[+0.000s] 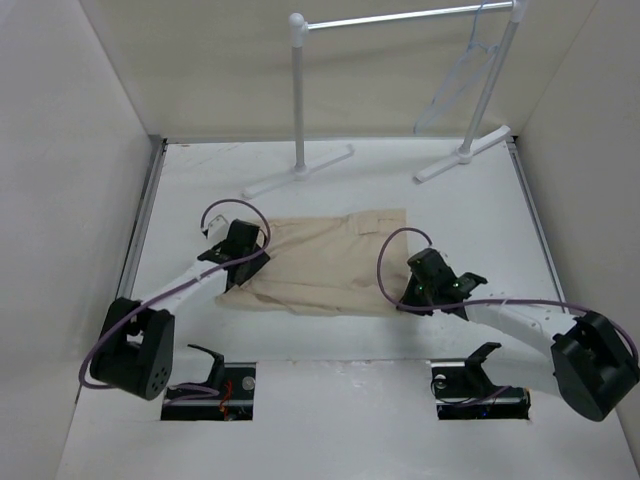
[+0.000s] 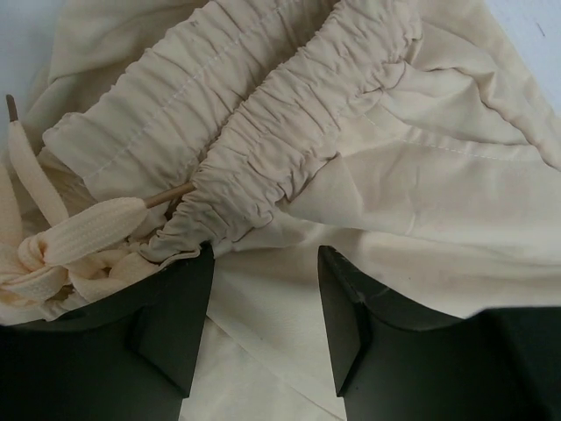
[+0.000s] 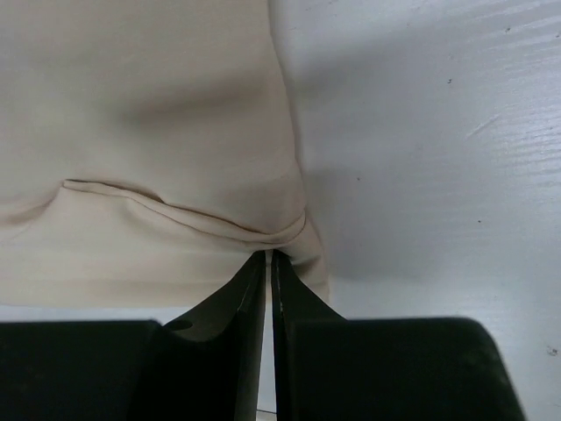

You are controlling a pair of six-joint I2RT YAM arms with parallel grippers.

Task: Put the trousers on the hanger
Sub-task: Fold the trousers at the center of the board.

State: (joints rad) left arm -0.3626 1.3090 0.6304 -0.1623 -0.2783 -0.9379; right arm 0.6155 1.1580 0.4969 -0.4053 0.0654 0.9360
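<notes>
The beige trousers (image 1: 325,262) lie folded flat in the middle of the table. My left gripper (image 1: 243,262) is at their left end. In the left wrist view it (image 2: 267,254) stands open over the gathered elastic waistband (image 2: 263,132), with cloth lying between the jaws and the drawstring (image 2: 79,232) to the left. My right gripper (image 1: 410,293) is at the trousers' right edge, and in the right wrist view it (image 3: 267,256) is shut on a fold of the trousers (image 3: 149,132) at their corner. The pale hanger (image 1: 455,85) hangs from the rack's rail at the back right.
A white garment rack (image 1: 298,100) with a metal rail (image 1: 400,18) stands at the back on two feet (image 1: 300,172). White walls enclose the table (image 1: 350,335) at left, right and back. Two dark openings lie near the arm bases.
</notes>
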